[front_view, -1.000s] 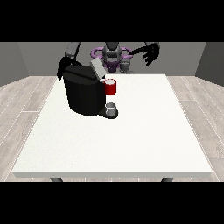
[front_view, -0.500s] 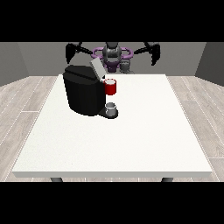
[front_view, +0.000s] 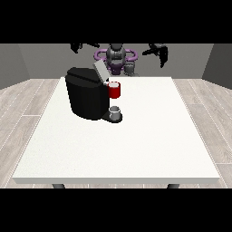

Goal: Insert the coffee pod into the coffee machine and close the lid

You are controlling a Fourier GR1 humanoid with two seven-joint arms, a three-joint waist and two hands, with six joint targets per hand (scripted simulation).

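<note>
Front view: coffee pod (front_view: 114, 90) partly behind lid (front_view: 100, 71).

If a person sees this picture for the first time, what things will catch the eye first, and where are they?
The big black coffee machine stands at the left rear of the large white table, its grey lid raised. A red pod holder juts from its right side, above a small grey cup. Both black hands hang high above the far edge.

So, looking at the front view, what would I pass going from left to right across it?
The hand at the view's left → black coffee machine → red pod holder → the hand at the view's right. All of it sits over or on the white table.
</note>
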